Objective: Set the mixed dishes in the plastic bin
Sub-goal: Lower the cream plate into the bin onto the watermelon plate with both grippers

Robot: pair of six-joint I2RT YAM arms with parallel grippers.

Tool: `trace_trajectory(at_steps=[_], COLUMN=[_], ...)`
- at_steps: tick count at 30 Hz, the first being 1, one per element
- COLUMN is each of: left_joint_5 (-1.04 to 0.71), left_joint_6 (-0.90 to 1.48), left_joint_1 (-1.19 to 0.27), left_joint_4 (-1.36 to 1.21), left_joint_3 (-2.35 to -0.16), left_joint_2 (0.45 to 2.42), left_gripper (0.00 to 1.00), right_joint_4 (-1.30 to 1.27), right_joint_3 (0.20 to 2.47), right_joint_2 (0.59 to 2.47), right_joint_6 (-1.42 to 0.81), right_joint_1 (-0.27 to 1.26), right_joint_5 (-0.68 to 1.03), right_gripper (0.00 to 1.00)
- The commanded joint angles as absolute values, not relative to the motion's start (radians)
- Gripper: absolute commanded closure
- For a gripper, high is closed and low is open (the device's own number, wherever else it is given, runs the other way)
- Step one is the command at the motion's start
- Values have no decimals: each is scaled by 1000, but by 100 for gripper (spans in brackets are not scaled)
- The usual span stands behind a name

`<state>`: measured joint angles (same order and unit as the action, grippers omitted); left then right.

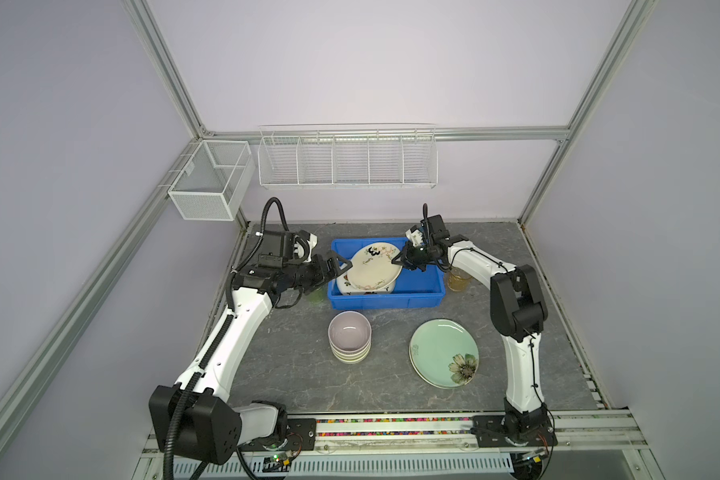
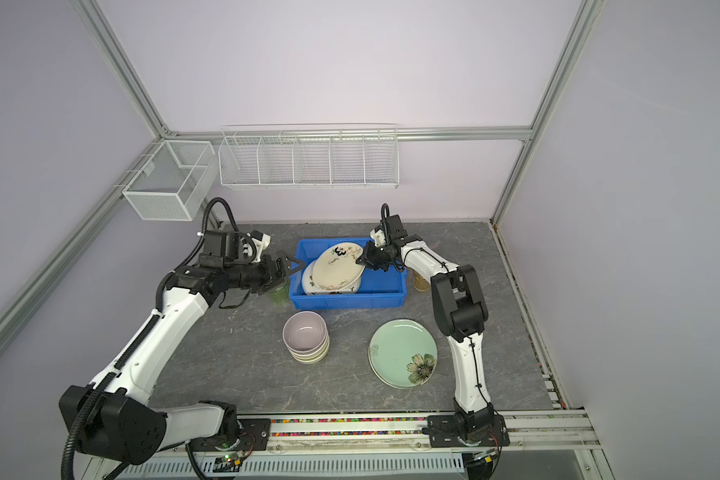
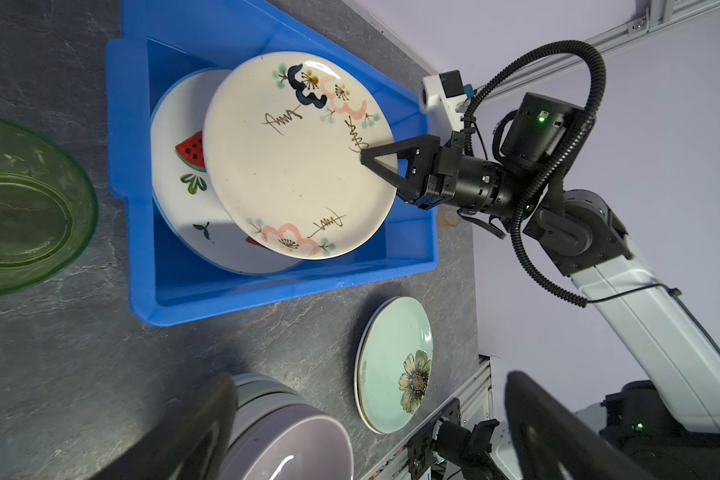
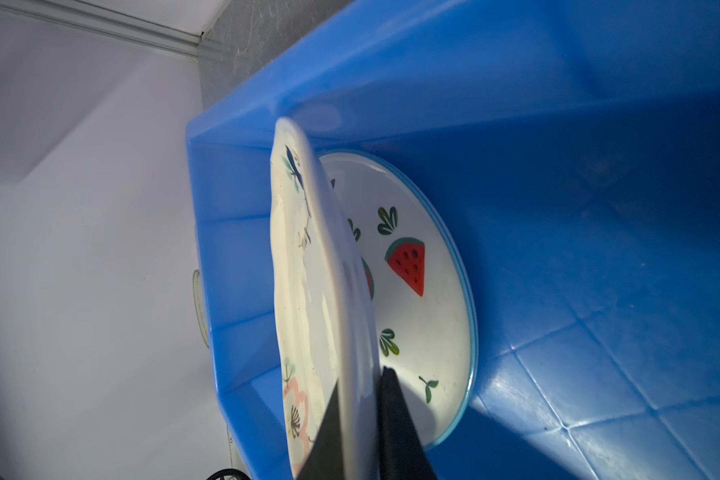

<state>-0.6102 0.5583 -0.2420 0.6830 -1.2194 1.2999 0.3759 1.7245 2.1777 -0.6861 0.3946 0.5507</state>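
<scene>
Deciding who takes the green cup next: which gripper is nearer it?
Left. The left gripper, open, hangs close by the green cup at the bin's left end; the right gripper is across the bin, shut on the cream plate.

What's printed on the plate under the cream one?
Watermelon plate: red slices, green leaves on white; clearest in right wrist view.

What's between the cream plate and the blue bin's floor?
The watermelon plate, lying in the blue bin under the cream plate, in the left wrist view.
</scene>
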Motion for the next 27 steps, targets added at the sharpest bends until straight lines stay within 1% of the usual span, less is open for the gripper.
trace_trajectory(at_steps=[1, 15, 18, 22, 24, 27], left_joint_5=[-615, -612, -612, -612, -614, -615], left_joint_6=[533, 526, 527, 530, 530, 531], left_joint_1=[-238, -237, -237, -237, -238, -237], left_joint_4=[667, 658, 659, 655, 653, 653], left_joint_3=[-1243, -1202, -1187, -1174, -1170, -1168], left_joint_2=[1314, 1300, 1289, 1279, 1277, 1276], left_gripper=[0, 0, 0, 0, 0, 0], right_joint_4=[268, 235, 249, 279, 298, 329], right_joint_3=[1761, 1746, 1743, 1740, 1740, 1740], right_joint_2=[2175, 2229, 2234, 2240, 2240, 2239], right_joint_6=[-728, -748, -735, -710, -690, -664], right_joint_1=[407, 438, 438, 439, 440, 440], right_joint_5=[622, 614, 605, 587, 579, 559], right_gripper=[94, 93, 88, 74, 71, 70])
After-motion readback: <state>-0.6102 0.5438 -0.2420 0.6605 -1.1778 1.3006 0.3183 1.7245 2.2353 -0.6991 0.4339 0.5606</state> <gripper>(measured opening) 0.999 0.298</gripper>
